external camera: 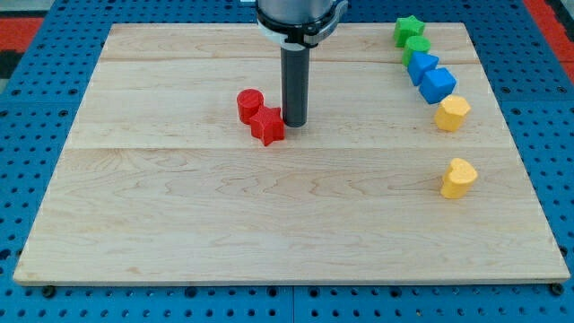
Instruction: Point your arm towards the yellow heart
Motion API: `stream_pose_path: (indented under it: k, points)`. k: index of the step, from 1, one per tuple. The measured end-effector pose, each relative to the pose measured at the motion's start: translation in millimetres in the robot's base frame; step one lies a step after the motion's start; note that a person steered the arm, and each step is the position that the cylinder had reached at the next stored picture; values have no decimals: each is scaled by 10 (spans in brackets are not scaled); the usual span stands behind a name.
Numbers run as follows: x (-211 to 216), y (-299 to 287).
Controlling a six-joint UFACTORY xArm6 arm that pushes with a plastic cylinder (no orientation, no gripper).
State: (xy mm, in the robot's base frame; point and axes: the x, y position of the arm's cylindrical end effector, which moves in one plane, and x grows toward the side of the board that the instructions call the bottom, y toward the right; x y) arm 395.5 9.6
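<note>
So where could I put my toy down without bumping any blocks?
The wooden board is bare across the view's left and bottom, below the two red blocks beside my tip. There is also room between them and the lower yellow block. The view's upper right is crowded: green blocks, blue blocks, upper yellow block.

Bright, even overhead light, soft short shadows under blocks, sharp focus throughout, no glare or blur.

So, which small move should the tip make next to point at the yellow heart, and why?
Probably slide my tip toward the view's right and slightly down. It sits beside the red star, while the yellow heart lies far to the right, with bare board between.
</note>
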Motion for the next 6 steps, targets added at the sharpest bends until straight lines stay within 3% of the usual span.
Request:
stream_pose_path:
  k: [2, 4, 6]
  points:
    - [113, 1246]
    - [213, 1020]
    - [715, 2062]
